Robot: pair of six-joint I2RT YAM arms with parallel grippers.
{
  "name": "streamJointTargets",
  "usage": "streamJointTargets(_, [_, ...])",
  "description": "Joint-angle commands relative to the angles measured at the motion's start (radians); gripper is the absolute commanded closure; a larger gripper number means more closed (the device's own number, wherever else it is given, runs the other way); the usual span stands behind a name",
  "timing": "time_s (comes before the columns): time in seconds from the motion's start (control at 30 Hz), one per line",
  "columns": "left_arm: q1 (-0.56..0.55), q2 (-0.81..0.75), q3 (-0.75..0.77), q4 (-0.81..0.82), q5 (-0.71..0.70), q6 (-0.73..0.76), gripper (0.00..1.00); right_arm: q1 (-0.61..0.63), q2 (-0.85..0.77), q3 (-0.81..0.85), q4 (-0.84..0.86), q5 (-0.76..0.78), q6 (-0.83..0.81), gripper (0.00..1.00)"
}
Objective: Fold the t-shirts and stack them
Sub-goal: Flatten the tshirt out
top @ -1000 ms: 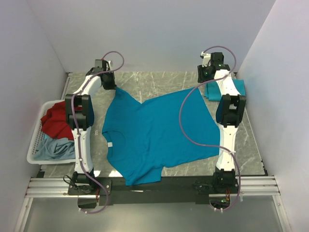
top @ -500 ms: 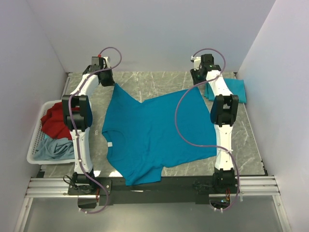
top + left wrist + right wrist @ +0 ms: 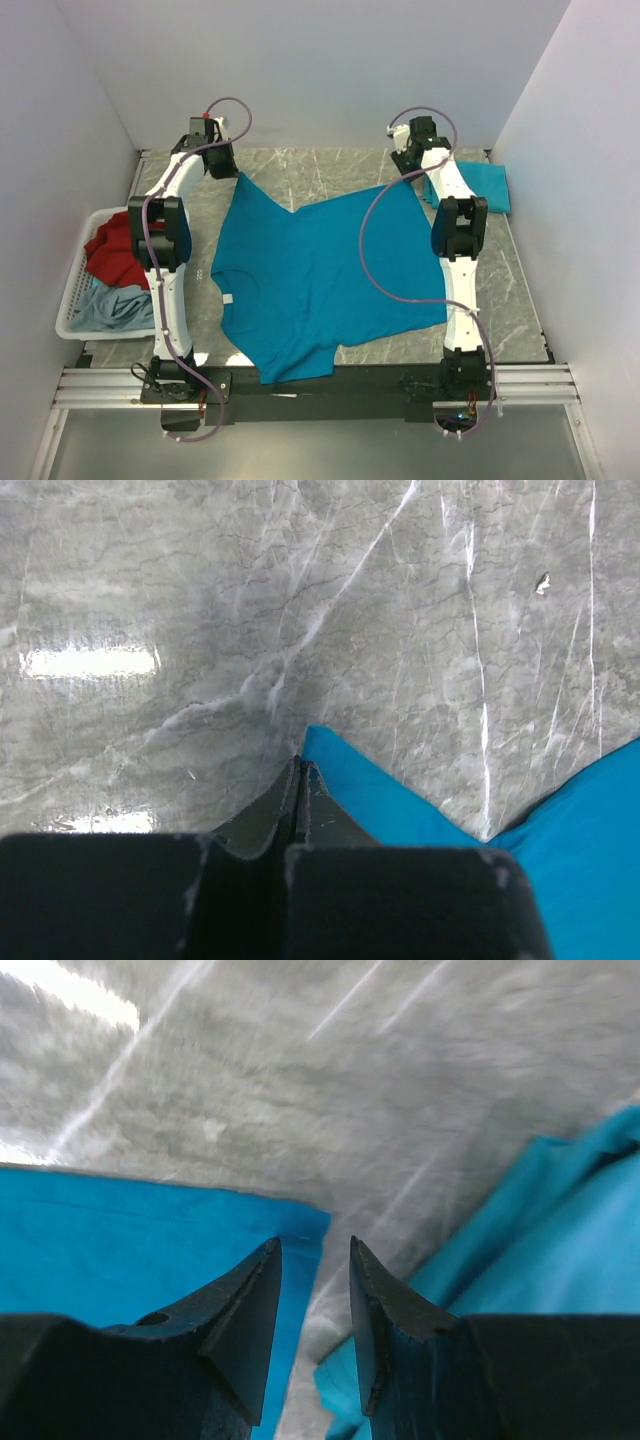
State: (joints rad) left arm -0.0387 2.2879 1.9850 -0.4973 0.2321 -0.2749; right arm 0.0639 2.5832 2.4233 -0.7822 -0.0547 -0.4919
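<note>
My left tool (image 3: 299,767) pinches one t-shirt (image 3: 320,270) corner; the other lies between my right tool's open fingers.

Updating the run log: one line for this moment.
left gripper: shut on teal t-shirt corner | right gripper: open above other far corner

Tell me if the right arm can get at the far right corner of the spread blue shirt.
Probably yes. Its fingers stand open right at that corner of the spread shirt, with bare table beyond and nothing between. The folded shirt lies apart to the side.
</note>
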Motion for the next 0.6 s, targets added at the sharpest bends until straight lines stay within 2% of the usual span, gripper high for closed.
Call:
streamJointTargets(0.0, [0.005, -0.007, 0.023, 0.014, 0.026, -0.003, 1.0, 0.014, 0.023, 0.033, -0.046, 0.029, -0.088, 0.59])
streamJointTargets(0.57, [0.005, -0.015, 0.005, 0.008, 0.012, 0.008, 1.0, 0.019, 0.086, 0.071, -0.077, 0.006, -0.212, 0.61])
